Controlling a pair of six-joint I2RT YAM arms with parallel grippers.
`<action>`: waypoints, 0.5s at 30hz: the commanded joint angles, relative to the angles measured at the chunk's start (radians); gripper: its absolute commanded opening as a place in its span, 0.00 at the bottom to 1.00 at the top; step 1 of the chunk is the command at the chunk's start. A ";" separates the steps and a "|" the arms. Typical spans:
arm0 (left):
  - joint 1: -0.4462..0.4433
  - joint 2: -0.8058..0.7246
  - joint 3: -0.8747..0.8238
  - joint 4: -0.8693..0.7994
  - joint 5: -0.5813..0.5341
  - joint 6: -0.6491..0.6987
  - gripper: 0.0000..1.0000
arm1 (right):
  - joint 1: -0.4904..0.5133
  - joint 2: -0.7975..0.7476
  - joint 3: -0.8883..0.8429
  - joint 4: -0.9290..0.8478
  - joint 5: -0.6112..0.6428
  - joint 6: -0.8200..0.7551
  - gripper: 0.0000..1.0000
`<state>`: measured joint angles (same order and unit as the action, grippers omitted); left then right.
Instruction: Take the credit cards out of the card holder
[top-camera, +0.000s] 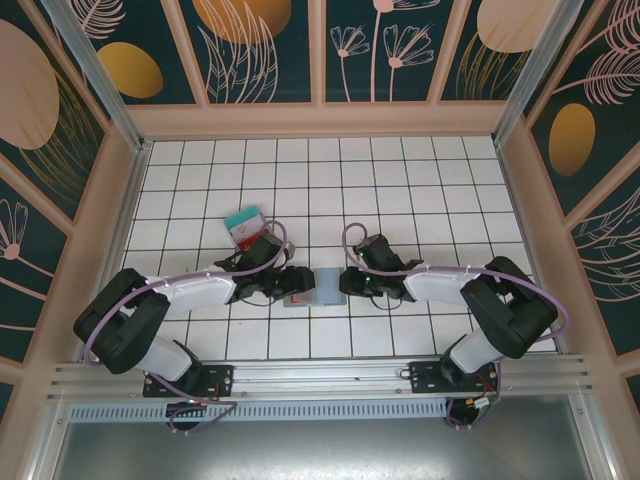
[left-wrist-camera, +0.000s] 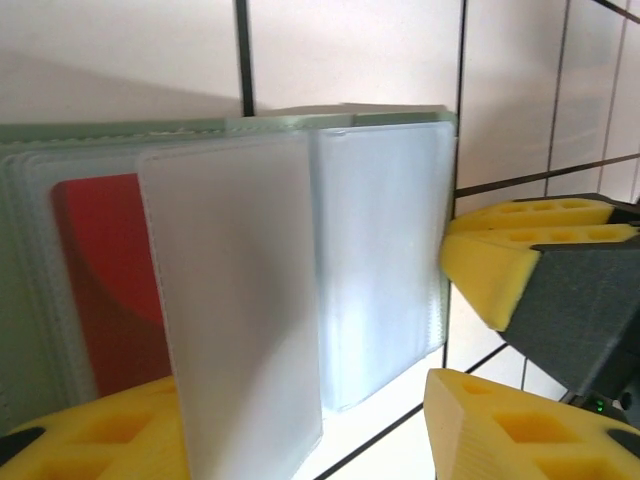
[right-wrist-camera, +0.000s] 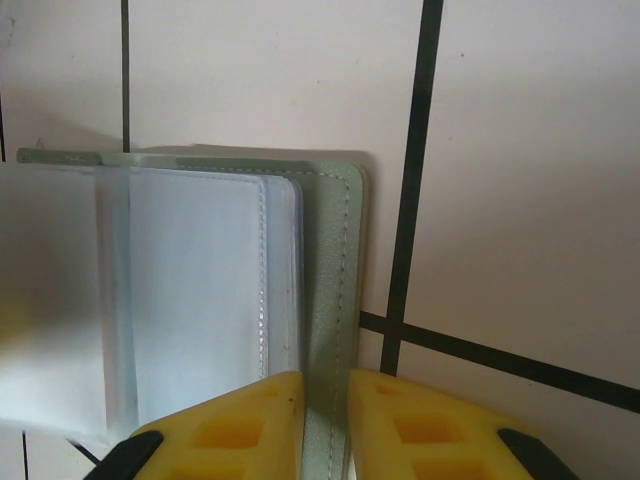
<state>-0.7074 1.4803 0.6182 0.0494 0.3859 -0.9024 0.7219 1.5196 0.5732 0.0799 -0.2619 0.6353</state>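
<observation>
The card holder lies open on the tiles between my two grippers, its grey-green cover edging clear sleeves. My right gripper is slightly open at the cover's outer edge. My left gripper is open at the holder's other side. A pale whitish sleeve page stands between its yellow fingers, next to the left one and clear of the right one. A red card sits in a sleeve at the left. A teal card and a red card lie on the tiles behind the left arm.
The white tiled floor stretches behind both arms to the wooden walls. The right gripper's yellow finger shows at the holder's far edge in the left wrist view.
</observation>
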 joint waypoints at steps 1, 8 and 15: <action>-0.005 0.014 0.032 0.007 0.018 0.009 0.62 | 0.011 0.031 -0.009 -0.006 -0.002 0.004 0.21; -0.015 0.038 0.071 0.082 0.108 -0.004 0.50 | 0.009 0.031 -0.006 -0.008 0.003 0.008 0.21; -0.036 0.055 0.106 0.104 0.143 -0.003 0.43 | -0.002 0.016 -0.004 -0.010 0.003 0.015 0.21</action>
<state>-0.7383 1.5345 0.7044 0.1272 0.4988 -0.9085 0.7212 1.5196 0.5732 0.0803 -0.2619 0.6361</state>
